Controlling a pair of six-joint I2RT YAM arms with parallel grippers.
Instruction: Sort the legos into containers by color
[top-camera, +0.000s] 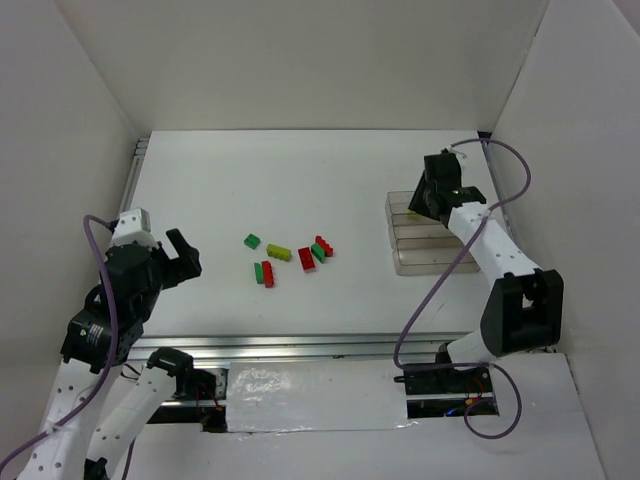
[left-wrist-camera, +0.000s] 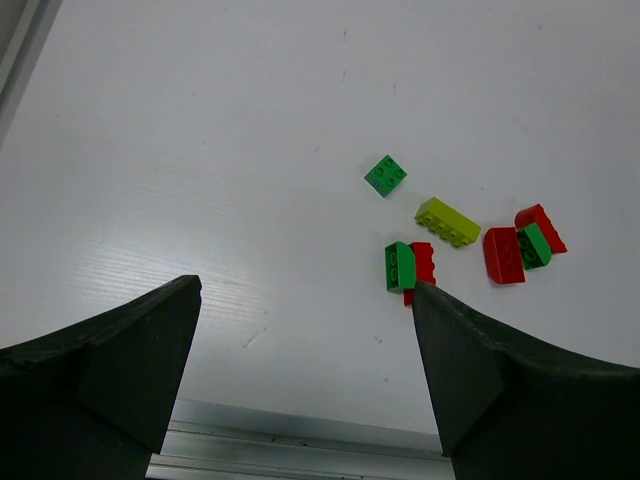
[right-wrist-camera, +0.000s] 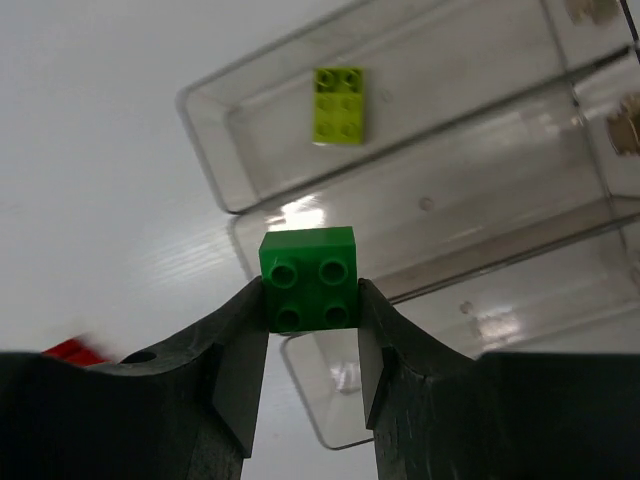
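**Right gripper holding a dark green brick above the trays**

The fingers are clamping the green brick by two opposite sides, studs facing the wrist camera, and it is hanging over the end of the middle tray, close to the wall it shares with the next one. The far tray is holding a yellow-green brick, so the green one belongs elsewhere; the middle tray is looking empty and seems the sensible choice. The brick should be sitting squarely over that tray's floor, away from the shared wall, and low inside before the fingers let go, or it may bounce out. The left gripper is hanging spread wide and empty above the table, with the loose bricks lying ahead of it.
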